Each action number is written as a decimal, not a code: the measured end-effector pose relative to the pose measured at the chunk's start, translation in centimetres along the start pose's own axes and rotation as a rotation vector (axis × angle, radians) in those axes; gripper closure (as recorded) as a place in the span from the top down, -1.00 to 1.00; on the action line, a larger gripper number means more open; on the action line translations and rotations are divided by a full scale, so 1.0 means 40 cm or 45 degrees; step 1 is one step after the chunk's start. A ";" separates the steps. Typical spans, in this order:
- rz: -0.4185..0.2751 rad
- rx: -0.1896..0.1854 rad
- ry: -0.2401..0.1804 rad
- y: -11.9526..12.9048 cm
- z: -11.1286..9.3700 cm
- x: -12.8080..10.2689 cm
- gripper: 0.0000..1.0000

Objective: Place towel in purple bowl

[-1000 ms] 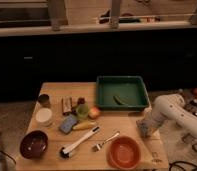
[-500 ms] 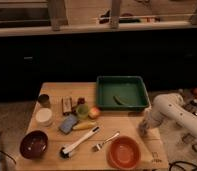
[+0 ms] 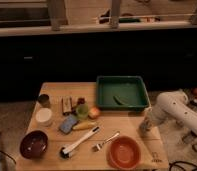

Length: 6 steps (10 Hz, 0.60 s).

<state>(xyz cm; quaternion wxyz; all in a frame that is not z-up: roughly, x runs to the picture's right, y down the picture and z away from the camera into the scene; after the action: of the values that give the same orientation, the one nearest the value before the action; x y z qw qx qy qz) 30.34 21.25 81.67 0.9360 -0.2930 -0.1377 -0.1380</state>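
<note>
Little had changed since half a second earlier: the arm [image 3: 178, 109] had shifted only slightly, and the things on the table [image 3: 127, 125] lay where they had lain.

Camera view: the green tray [image 3: 99, 93] sat at the back right of the table, with a small green-yellow item [image 3: 119, 101] lying in it. The tool [image 3: 144, 127] hung just in front of the tray's front right corner, low over the table, at the end of the white arm reaching in from the right. The tool was closed; whether it touched the table could not be told.

The towel [image 3: 68, 123], seemingly the flat blue-grey pad, lay well to the left of the tray and somewhat in front of it, far from the tool. The purple bowl [image 3: 33, 144] stood farther from the tray still, upright, to the front left of the towel and apart from it.

Just off the tray's front left corner lay a fruit [image 3: 94, 112], with a green cup [image 3: 82, 111] touching or nearly touching its left side. A brush [image 3: 79, 142] and a fork [image 3: 106, 142] lay slantwise in front of the tray. The orange bowl [image 3: 123, 151] stood straight in front of the tray, past the fork. A white cup [image 3: 43, 116] and a dark can [image 3: 43, 100] stood far left of the tray.
</note>
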 end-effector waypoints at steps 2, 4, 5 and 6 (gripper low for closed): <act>0.026 0.010 0.002 -0.011 -0.016 -0.006 -1.00; 0.068 0.022 0.005 -0.014 -0.037 -0.008 -1.00; 0.080 0.025 0.007 -0.017 -0.044 -0.010 -1.00; 0.095 0.027 0.012 -0.024 -0.053 -0.016 -1.00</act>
<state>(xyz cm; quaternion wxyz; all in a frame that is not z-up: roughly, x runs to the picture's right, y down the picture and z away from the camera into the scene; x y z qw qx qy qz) 29.79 19.39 80.26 0.9442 -0.2872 -0.1238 -0.1031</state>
